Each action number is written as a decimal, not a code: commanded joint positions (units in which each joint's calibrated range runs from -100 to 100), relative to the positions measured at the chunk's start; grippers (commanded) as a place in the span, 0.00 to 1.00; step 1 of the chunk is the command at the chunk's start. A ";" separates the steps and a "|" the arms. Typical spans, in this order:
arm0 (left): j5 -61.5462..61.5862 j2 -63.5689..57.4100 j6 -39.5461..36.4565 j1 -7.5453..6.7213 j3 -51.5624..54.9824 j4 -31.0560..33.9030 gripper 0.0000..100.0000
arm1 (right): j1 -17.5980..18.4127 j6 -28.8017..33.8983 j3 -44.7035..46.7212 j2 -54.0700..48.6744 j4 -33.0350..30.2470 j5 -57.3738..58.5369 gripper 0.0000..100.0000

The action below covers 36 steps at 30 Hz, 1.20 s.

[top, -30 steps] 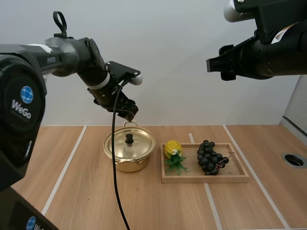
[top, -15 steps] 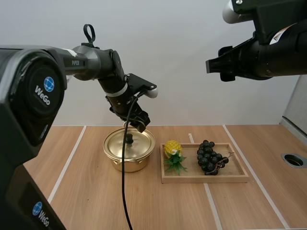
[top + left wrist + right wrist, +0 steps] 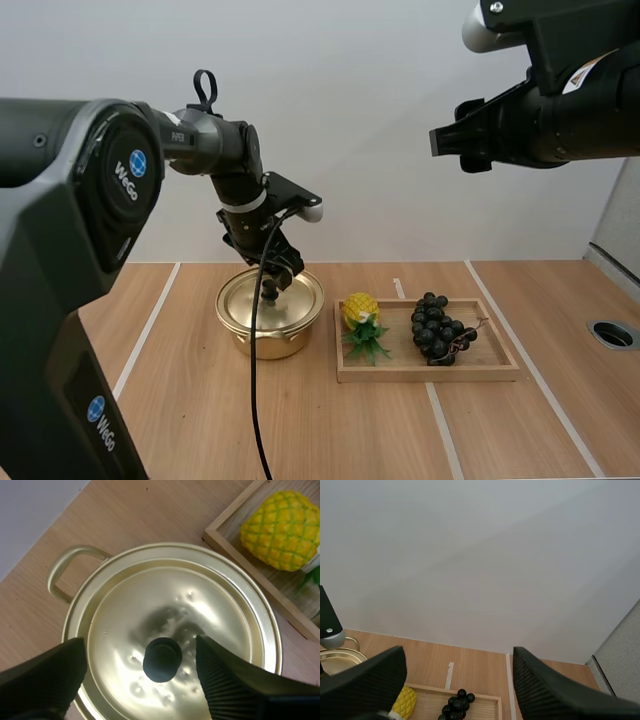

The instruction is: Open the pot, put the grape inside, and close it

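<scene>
Left claw (image 3: 137,652) open astride knob (image 3: 162,659), nearer one finger; uneven closure may slip off, tilting lid (image 3: 170,600); right claw (image 3: 459,655) open, aloft.

Bright, even, diffuse light falls from above. The gold lid (image 3: 210,610) of the pot (image 3: 262,342) shows soft pale glare patches around its black knob (image 3: 162,659), with a dim smear of reflection just beyond it. Under the pot, the table (image 3: 200,420) carries only a faint, short shadow. The wall (image 3: 380,150) behind the pot is evenly lit.
</scene>
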 commanded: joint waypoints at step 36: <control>6.87 3.43 -1.44 -0.19 -0.49 -0.67 0.00 | -0.14 -0.37 -0.69 -0.15 1.76 -0.37 1.00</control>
